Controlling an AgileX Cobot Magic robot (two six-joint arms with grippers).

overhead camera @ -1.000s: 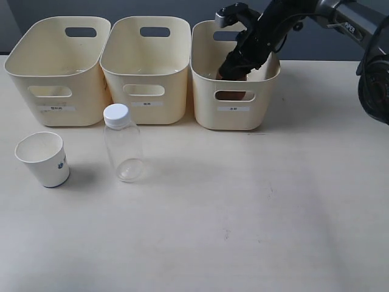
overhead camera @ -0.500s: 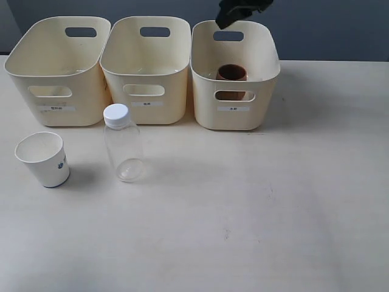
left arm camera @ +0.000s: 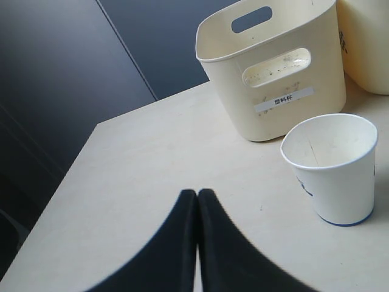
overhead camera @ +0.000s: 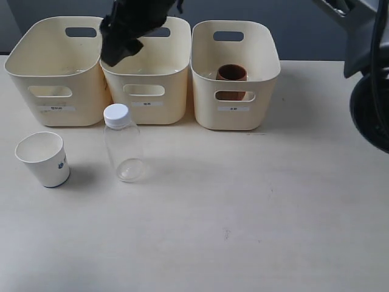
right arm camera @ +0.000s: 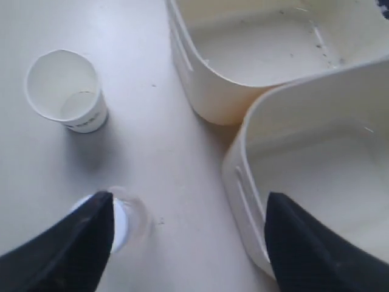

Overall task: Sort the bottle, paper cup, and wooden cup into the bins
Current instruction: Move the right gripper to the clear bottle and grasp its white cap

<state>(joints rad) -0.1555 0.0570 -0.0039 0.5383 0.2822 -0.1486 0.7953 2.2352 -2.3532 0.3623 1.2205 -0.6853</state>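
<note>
The clear bottle (overhead camera: 123,152) with its white cap stands on the table in front of the bins; in the right wrist view the bottle (right arm camera: 129,216) is partly behind one finger. The white paper cup (overhead camera: 42,159) (left arm camera: 335,167) (right arm camera: 63,90) stands upright to the bottle's left. The dark wooden cup (overhead camera: 231,73) sits inside the right bin (overhead camera: 267,97). My right gripper (overhead camera: 121,45) (right arm camera: 188,198) hangs open and empty above the seam between the left bin (overhead camera: 18,85) and the middle bin (overhead camera: 176,97). My left gripper (left arm camera: 197,193) is shut on nothing, high over the table near the paper cup.
The three cream bins stand side by side along the table's far edge. The left bin (left arm camera: 273,67) (right arm camera: 255,48) and middle bin (right arm camera: 316,176) hold nothing. A joint of the right arm shows at the right edge. The table's left edge borders a dark floor (left arm camera: 55,91).
My right gripper left the wooden cup standing in the right bin, rose, and swung left to above the left and middle bins. The bottle and paper cup have not moved.
</note>
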